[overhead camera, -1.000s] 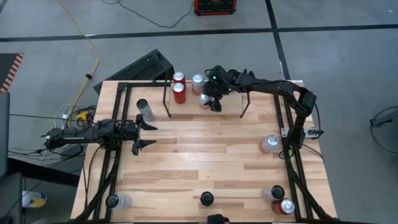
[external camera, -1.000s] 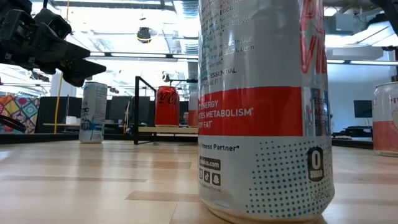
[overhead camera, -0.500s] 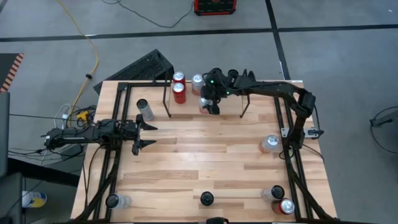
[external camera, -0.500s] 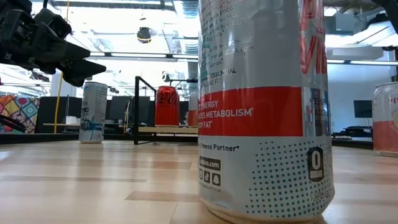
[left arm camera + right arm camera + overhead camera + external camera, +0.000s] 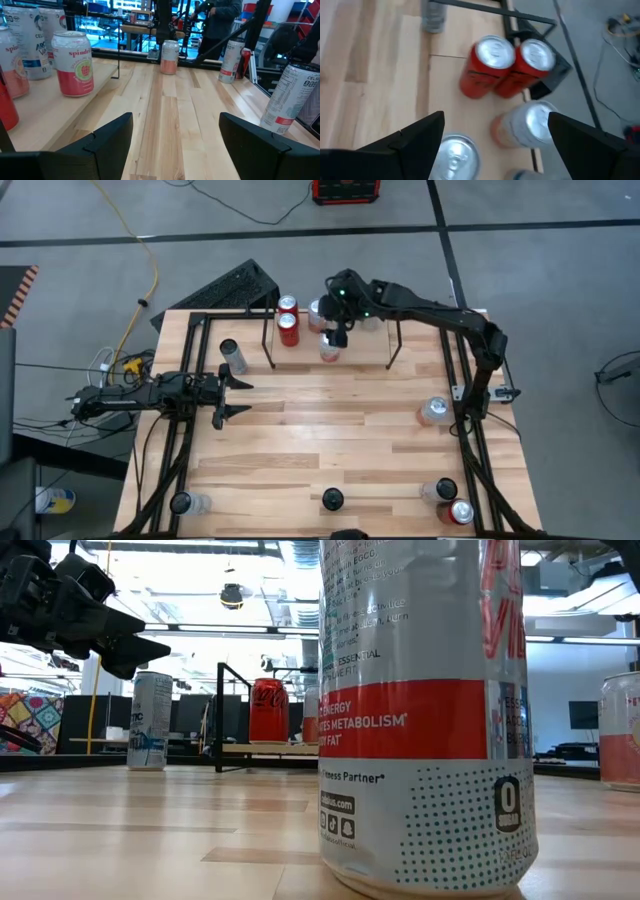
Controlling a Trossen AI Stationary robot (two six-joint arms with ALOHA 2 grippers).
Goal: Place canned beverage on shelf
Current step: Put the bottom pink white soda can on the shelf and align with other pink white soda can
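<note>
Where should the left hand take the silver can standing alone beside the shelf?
Probably mid-body on the tall silver can, gripped across its round wall, approaching level from the side where the open left hand waits. The can stands upright with bare wood around it.

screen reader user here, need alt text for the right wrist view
Seen from above past the right gripper's two open dark fingers, four upright cans stand close together on the shelf: two red cans side by side, a silver and orange can, and a silver can top between the fingers. Wooden table lies beyond.
</note>
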